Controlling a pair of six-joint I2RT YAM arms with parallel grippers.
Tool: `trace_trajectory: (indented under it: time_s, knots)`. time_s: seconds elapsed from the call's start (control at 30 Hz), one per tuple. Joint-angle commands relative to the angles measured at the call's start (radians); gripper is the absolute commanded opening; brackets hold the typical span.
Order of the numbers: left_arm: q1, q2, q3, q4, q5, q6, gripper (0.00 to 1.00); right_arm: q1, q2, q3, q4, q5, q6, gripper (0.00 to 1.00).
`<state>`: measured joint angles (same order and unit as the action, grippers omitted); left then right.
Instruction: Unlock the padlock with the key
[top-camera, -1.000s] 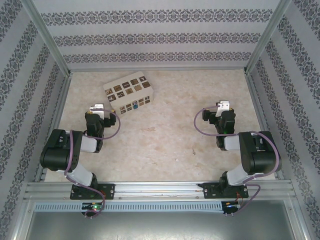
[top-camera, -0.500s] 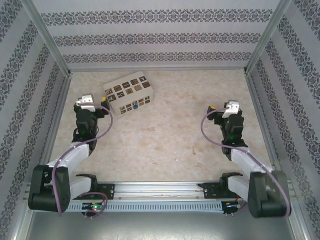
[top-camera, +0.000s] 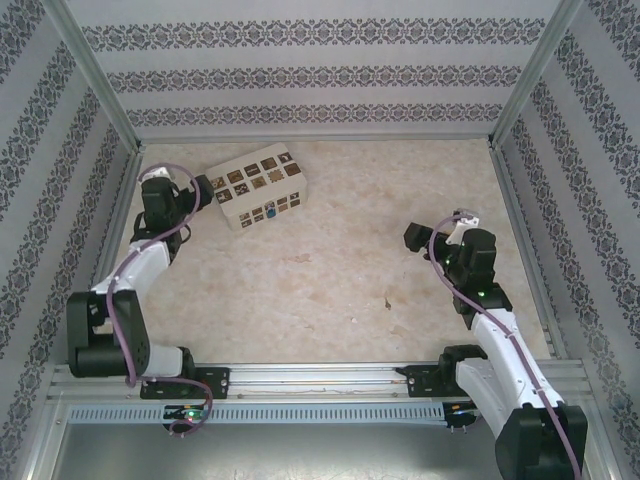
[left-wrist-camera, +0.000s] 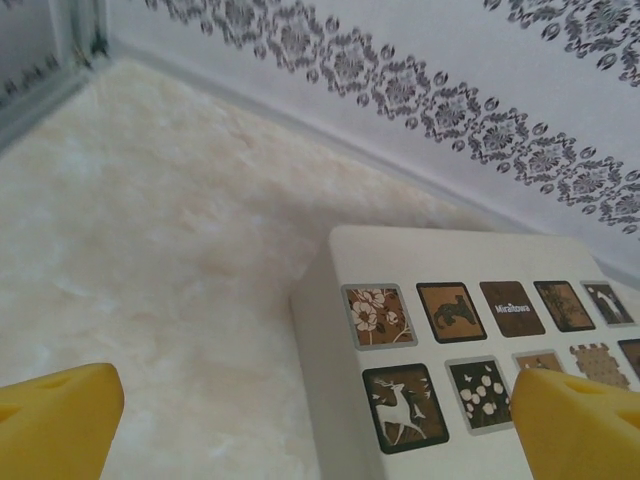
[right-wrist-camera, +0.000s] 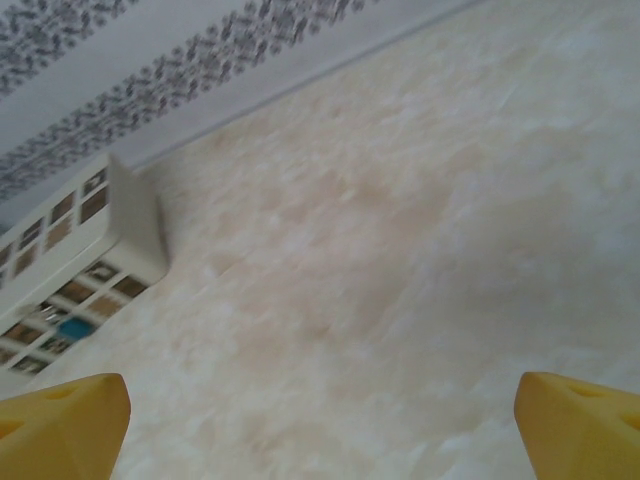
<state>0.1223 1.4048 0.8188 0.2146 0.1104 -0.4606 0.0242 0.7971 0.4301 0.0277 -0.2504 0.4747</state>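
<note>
Padlock is just a blue speck on the white box from above, shackle too small to make out. Left wrist camera crops the box right and bottom, and the left gripper has its fingertips clipped at the lower corners.

Top external: fixed, high, behind the arm bases at the bottom edge of the frame. It tilts down and forward. It is a far view and takes in the whole table, with the back wall at top and the box upper left.

Left wrist: low and very near the box, facing its top and corner. The wall runs across the top; yellow fingertips sit in the lower corners.

Right wrist: low over the table, facing across it. The box is far off at the left edge.

Shared: the box appears in all three views. The padlock at the box's near side in the top view is the same padlock in the right wrist view.
</note>
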Motion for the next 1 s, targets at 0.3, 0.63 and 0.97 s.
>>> trace_trajectory:
  time_s: [0.3,0.63,0.97]
  knots:
    - [0.051,0.338,0.231,-0.002,0.426,-0.214,0.92,0.026,-0.022,0.029,-0.106,-0.197,0.102,0.98]
    - [0.051,0.500,0.352,-0.006,0.482,-0.234,0.81,0.031,-0.050,0.033,-0.142,-0.172,0.093,0.98]
    - [0.051,0.562,0.379,-0.090,0.491,-0.156,0.70,0.032,-0.064,0.042,-0.160,-0.170,0.079,0.99]
